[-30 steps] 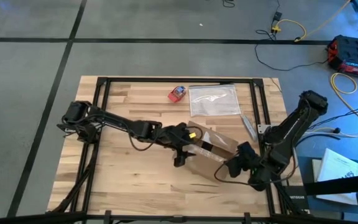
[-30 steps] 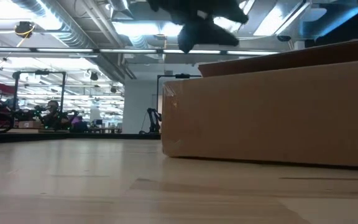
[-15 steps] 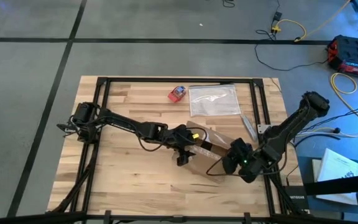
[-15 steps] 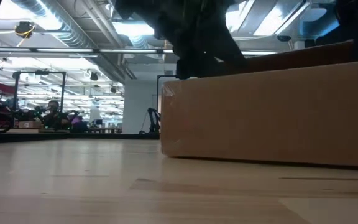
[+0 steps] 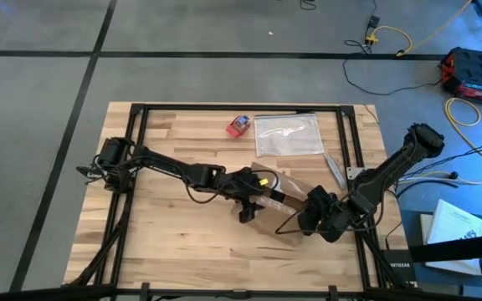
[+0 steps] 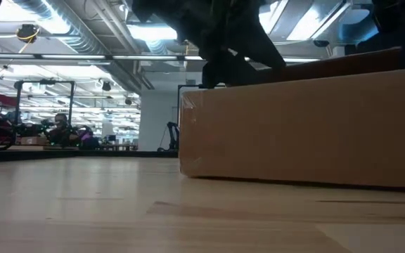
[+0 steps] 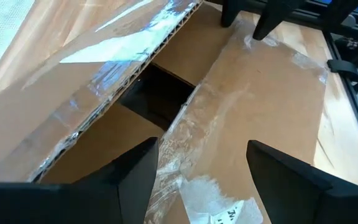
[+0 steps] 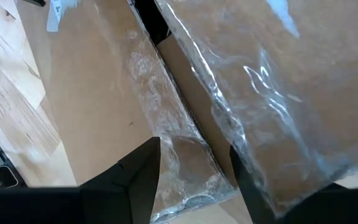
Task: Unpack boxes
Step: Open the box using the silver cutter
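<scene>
The brown cardboard box (image 5: pixel 279 194) lies flat on the wooden table, right of centre. Its taped flaps are partly apart over a dark gap (image 7: pixel 160 99). One flap (image 7: pixel 92 68) is raised. My left gripper (image 5: pixel 253 199) is open at the box's left end, its fingers apart over the other flap's taped edge (image 7: pixel 197 155). My right gripper (image 5: pixel 310 219) is open over the box's right end. Its fingers stand on either side of a taped flap edge (image 8: pixel 185 155). In the low view the box (image 6: pixel 301 126) fills the right half. My left gripper comes slanting down from the table's left. In the low view one fingertip (image 6: pixel 213 76) stands on the box's top edge near its left end, with the fingers apart. The box stays flat on the table. My right gripper: whether its fingers touch the flap, I cannot tell.
A small red-and-blue object (image 5: pixel 238 125) and a clear plastic bag (image 5: pixel 288 135) lie at the table's far side. A thin grey tool (image 5: pixel 333 170) lies by the right rail. A black frame (image 5: pixel 224 108) borders the table. Bare wood spreads left of and in front of the box.
My left gripper has come down onto the box's left end and then kept still. My right gripper has shifted slightly and come a little lower over the box's right end, turning as it went.
</scene>
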Motion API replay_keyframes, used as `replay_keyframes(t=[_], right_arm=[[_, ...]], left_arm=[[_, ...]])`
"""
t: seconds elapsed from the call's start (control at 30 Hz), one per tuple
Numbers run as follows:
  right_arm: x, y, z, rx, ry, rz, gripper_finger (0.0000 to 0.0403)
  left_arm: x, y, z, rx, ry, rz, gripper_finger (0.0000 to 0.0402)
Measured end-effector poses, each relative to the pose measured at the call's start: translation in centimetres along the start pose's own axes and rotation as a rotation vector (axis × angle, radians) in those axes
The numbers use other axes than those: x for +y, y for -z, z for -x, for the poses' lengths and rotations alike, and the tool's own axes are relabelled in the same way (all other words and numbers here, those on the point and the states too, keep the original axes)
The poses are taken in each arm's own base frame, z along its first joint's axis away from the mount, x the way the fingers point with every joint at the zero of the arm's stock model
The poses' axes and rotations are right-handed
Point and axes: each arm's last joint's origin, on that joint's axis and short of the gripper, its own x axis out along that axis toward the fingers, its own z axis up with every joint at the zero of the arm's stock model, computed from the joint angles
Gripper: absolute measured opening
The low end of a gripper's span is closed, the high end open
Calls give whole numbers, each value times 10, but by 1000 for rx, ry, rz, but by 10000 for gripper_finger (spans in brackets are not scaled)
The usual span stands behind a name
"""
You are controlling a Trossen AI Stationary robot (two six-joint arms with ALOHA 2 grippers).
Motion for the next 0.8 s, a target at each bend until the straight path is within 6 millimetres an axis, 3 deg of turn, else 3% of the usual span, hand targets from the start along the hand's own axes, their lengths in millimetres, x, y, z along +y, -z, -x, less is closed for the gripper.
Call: replay_keyframes(t=[0.2,0.67,0.8], right_arm=[[0,0,0,3,-4,-1,182],[1,1,0,30,-9,31,182],[1,1,0,32,-8,35,182]], left_arm=[[11,3,0,64,13,16,234],[38,-7,0,22,-38,-36,234],[44,-1,-11,31,-42,-17,234]])
